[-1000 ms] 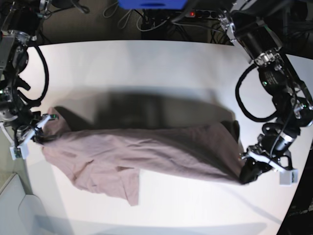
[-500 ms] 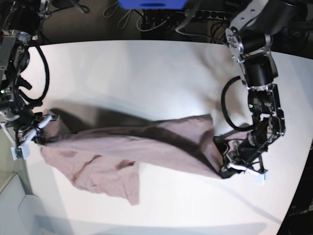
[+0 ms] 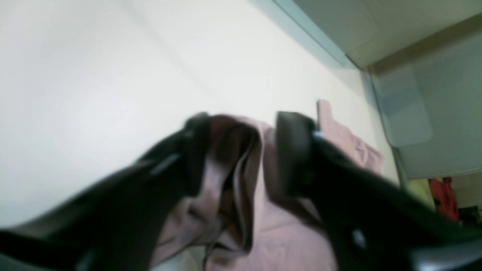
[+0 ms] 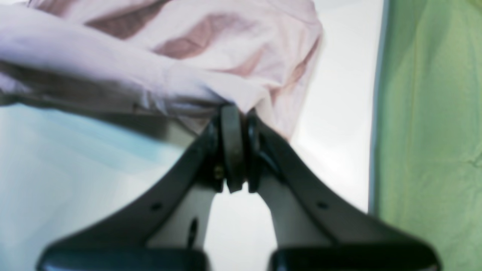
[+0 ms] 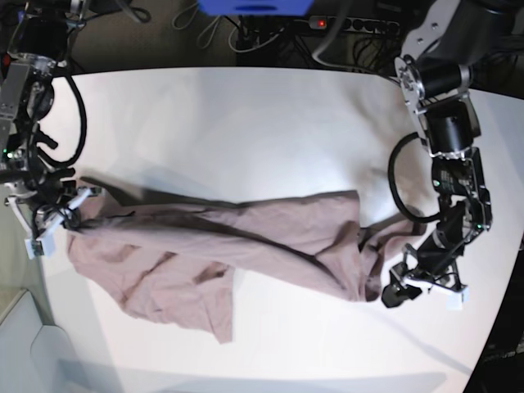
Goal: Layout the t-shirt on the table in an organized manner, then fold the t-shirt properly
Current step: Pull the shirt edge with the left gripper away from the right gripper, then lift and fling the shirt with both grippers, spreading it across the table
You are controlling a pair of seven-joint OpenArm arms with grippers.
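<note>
The mauve t-shirt (image 5: 246, 237) stretches in a rumpled band across the white table (image 5: 246, 123), with one sleeve flopped toward the front left. In the base view, my right gripper (image 5: 59, 219) pinches the shirt's left end by the table's left edge. Its wrist view shows the fingertips (image 4: 235, 113) pressed together on a fold of the t-shirt (image 4: 226, 45). My left gripper (image 5: 396, 291) sits at the shirt's bunched right end. There the jaws (image 3: 244, 150) stand apart, and loose t-shirt folds (image 3: 233, 177) lie beyond the empty fingers.
A power strip and cables (image 5: 344, 24) lie beyond the far edge of the table. A green surface (image 4: 425, 131) runs beside the table's edge near my right gripper. A pale floor mat (image 5: 24, 344) shows below the front left corner.
My left gripper has opened and let go of the shirt's right end, which now rests bunched on the table. That arm had swung inward. My right gripper keeps its grip, shifted slightly.
</note>
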